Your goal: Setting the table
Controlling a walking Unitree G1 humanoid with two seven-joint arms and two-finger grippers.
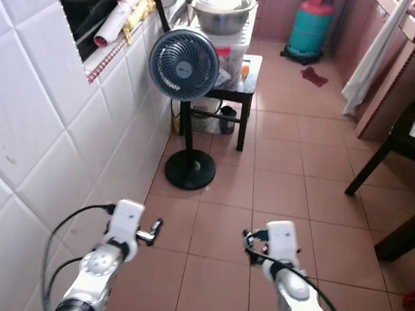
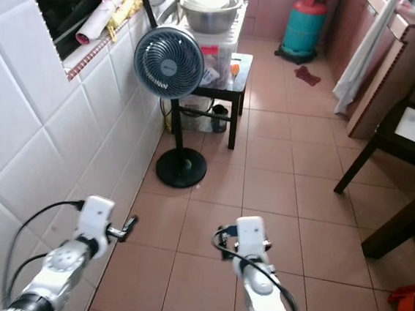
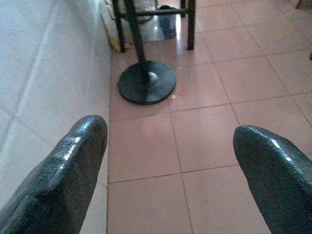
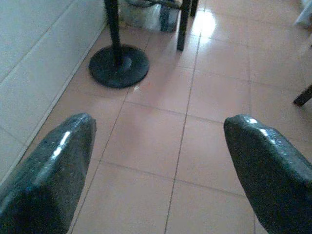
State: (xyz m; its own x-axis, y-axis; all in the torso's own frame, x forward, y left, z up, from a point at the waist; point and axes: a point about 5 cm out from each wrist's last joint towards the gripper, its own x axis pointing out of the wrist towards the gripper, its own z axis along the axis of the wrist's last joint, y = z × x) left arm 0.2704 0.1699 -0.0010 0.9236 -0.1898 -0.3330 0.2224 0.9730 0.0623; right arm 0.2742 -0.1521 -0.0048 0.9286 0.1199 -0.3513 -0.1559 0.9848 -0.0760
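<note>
Terracotta floor tiles [image 1: 285, 185] run along a white tiled wall [image 1: 38, 154], and on a small black chair [image 1: 247, 82] against that wall, well ahead of both arms, stands a stack of metal bowls [image 1: 221, 8] on a plastic container. Just before it a dark pedestal fan [image 1: 184, 63] rises from its round base [image 3: 147, 81]. Both arms reach forward low over the floor, side by side: the left end effector [image 3: 170, 146] spread wide and empty, the right end effector [image 4: 161, 141] likewise wide and empty. A teal gas cylinder [image 1: 311, 29] stands far behind.
</note>
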